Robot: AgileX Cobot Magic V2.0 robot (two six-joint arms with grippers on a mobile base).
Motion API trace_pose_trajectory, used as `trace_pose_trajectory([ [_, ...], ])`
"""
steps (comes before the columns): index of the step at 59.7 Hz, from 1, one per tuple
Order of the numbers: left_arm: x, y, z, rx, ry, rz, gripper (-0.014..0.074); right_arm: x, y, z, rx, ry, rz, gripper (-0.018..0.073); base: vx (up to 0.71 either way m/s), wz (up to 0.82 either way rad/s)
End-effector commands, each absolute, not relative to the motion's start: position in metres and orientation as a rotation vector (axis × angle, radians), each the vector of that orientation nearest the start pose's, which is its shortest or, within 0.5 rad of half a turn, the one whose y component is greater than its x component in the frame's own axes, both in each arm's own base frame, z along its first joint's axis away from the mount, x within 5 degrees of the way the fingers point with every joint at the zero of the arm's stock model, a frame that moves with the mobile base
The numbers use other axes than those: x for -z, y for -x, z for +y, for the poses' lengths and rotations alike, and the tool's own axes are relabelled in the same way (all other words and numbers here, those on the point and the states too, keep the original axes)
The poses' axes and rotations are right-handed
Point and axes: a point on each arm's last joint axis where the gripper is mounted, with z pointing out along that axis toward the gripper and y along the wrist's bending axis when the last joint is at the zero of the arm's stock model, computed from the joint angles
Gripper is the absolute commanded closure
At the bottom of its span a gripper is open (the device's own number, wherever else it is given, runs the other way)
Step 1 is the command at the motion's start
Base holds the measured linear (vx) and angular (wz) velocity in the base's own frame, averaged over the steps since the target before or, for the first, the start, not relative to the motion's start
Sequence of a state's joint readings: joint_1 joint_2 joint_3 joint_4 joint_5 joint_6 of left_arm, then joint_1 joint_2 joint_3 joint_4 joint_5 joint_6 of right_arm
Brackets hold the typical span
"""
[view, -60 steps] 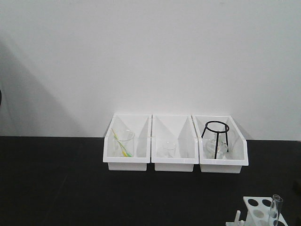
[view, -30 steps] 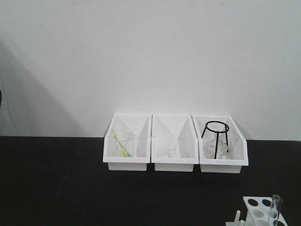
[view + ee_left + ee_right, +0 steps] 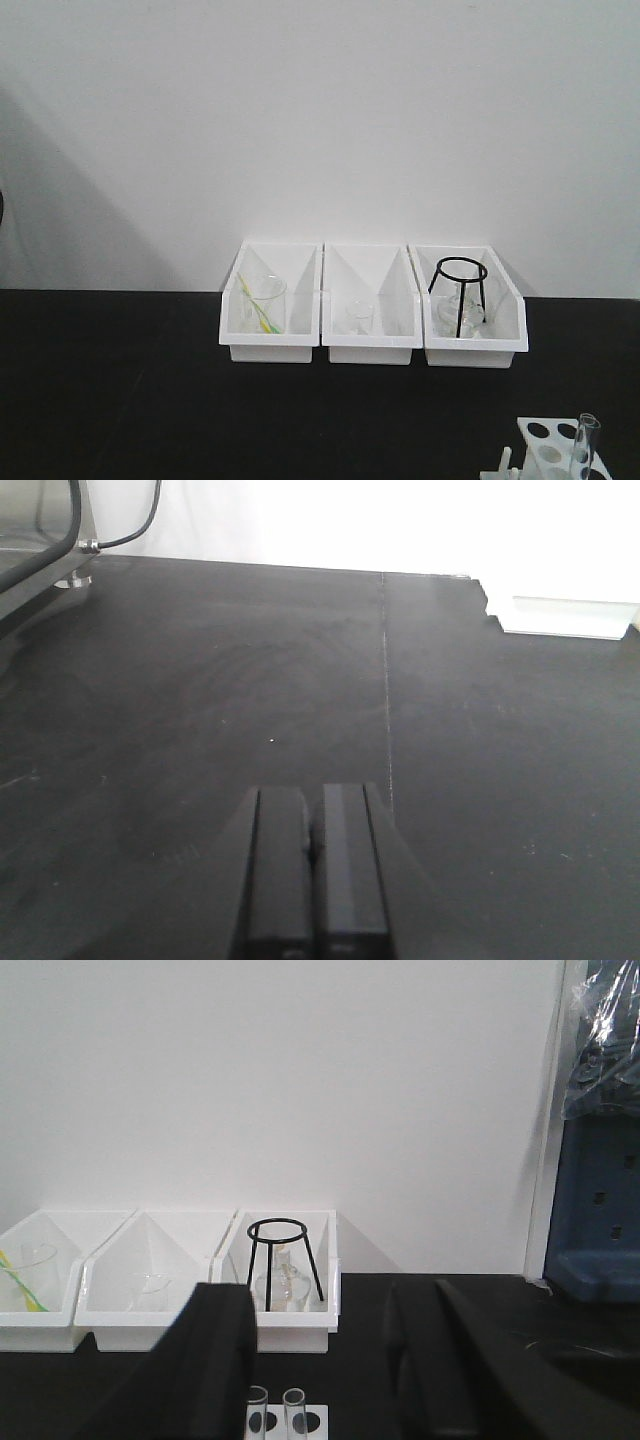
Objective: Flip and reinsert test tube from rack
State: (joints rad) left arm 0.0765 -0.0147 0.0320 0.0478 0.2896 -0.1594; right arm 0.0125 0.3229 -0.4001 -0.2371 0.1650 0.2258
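Across the matte black tabletop [image 3: 120, 400] runs a thin seam, plain in the left wrist view, and a bare white wall [image 3: 320, 120] rises behind it. Against that wall sit three white plastic bins [image 3: 371, 300] in a row. Taking the middle bin as the landmark: it holds a small clear glass beaker [image 3: 359, 317]; the bin to its left holds a taller clear beaker [image 3: 264, 303] with a yellow-green rod leaning inside; the bin to its right holds a black wire tripod stand [image 3: 459, 293] over some clear glassware that is hard to make out.

Well in front of the right-hand bin, at the lower edge of the front view, stands the small white plastic rack [image 3: 552, 448] with round holes in its top plate. The slender clear glass test tube [image 3: 584, 446] stands upright in it — open rim up.

The left hand [image 3: 313, 875] hangs low over bare tabletop, its black fingers pressed together on nothing. The right hand [image 3: 325, 1360] hovers short of the rack and higher than it, its dark fingers partly open — two clear rims show between them.
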Motion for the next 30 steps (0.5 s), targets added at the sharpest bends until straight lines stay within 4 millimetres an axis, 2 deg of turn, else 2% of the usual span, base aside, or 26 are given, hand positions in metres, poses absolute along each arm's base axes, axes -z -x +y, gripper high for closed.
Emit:
trace_pose_trajectory([
  [1,-0.186,-0.055,0.005,0.027,0.163,1.682,0.0603,-0.311,-0.067,-0.001,0.007,0.0,1.442,0.0326,0.0,0.0],
  [12,-0.186,-0.055,0.005,0.027,0.163,1.682,0.0603,-0.254,-0.055,0.0,-0.012,-0.009,1.468,0.0575,0.0,0.0],
  [21,-0.186,-0.055,0.005,0.027,0.163,1.682,0.0603,-0.227,-0.051,0.0,0.072,0.07,1.466,0.0572,0.0,0.0],
  [30,-0.186,-0.055,0.005,0.027,0.163,1.682,0.0603,-0.207,-0.055,0.001,0.064,0.078,1.478,0.0569,0.0,0.0],
])
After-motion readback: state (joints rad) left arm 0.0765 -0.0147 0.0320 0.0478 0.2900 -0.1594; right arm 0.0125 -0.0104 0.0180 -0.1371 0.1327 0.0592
